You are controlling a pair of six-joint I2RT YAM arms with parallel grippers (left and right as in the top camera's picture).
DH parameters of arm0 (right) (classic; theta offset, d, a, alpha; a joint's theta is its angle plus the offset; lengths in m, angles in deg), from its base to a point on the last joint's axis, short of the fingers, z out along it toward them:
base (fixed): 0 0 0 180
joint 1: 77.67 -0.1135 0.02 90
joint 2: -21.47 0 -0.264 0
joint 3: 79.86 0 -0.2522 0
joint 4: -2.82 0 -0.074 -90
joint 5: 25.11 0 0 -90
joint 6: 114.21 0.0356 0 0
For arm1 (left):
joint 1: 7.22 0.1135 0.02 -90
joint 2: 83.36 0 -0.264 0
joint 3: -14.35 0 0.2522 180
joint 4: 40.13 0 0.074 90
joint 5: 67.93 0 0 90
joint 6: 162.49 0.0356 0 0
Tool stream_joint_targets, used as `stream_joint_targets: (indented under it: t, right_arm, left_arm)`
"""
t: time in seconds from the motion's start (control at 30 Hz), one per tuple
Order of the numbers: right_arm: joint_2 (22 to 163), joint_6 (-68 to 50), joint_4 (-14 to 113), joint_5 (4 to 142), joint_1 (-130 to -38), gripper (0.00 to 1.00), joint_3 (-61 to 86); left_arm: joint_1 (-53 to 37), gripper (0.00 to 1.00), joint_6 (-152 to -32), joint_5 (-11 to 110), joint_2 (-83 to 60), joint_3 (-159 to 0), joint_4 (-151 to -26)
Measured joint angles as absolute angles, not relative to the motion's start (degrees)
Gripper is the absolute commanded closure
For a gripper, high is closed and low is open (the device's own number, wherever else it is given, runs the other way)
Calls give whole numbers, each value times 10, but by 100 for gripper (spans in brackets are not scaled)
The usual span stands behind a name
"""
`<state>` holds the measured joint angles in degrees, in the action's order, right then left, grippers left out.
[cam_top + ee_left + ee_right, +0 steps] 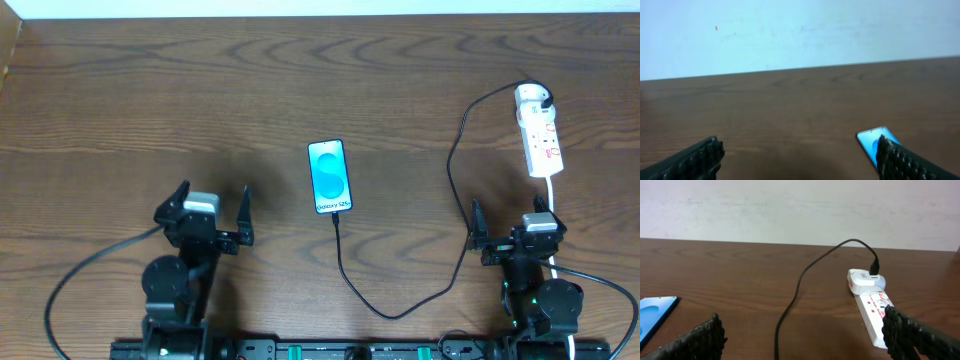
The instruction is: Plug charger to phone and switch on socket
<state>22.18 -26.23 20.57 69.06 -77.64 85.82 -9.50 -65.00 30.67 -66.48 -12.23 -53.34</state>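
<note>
Left jaws and right jaws both stood wide open, holding nothing. The phone lay mid-bench, screen blue. The charger tip looked seated at the phone's near edge, with the adapter on the socket at far right, ahead of my right jaws. Risk: the cable ran just beside the right jaws, so reaching for the switch could snag it and pull the tip out. Pressing could also skid the strip. Count: one phone, one charger, one socket.

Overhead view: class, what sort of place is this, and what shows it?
Likely a robotics lab bench: left arm and right arm at a wooden table, plain wall behind, phone, charger and socket laid out.
</note>
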Motion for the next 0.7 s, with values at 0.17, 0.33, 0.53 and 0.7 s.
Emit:
stream_joint_targets:
  t: [0.17,0.33,0.53,0.7]
  right_arm:
    - [222,-262,206,691,-776,1,858]
    - [222,-262,205,691,-776,1,858]
    - [222,-262,206,691,-776,1,858]
    - [222,-262,205,691,-776,1,858]
  left_arm:
    - [-95,1,-634,297,-717,-61,-515]
    - [-95,1,-631,283,-753,-30,-514]
    - [-95,1,-630,267,-781,-4,-528]
    - [-95,1,-630,256,-799,-2,-551]
